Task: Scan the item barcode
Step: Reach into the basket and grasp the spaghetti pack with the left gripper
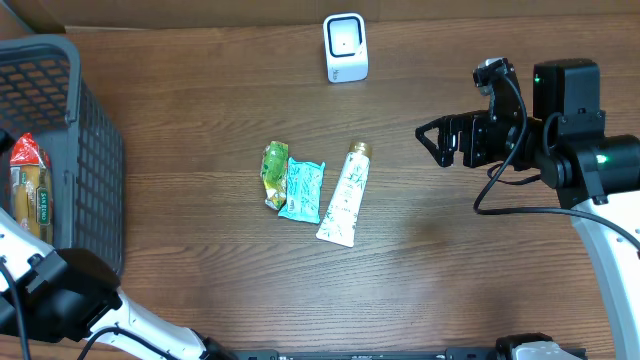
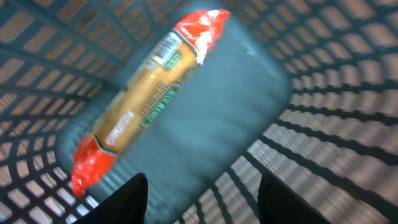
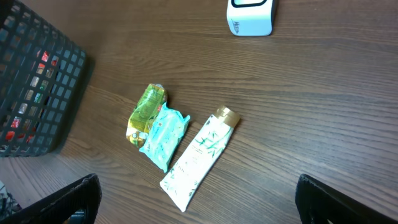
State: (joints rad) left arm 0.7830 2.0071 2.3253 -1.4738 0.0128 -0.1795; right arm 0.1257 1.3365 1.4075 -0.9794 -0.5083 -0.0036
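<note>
left pincer [image 2: 202,190] part open, empty, above basket [image 1: 100,170]. orange-red packet [image 2: 149,99] lies just ahead on basket floor, long axis diagonal to the jaws. right pincer [image 1: 432,143] wide open, empty, well apart.

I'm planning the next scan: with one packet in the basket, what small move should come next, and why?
Probably move the right pincer left over the white tube. Its jaws stand open, the tube lies nearest it of three items on the table, and the left pincer is over the basket above the orange packet.
</note>
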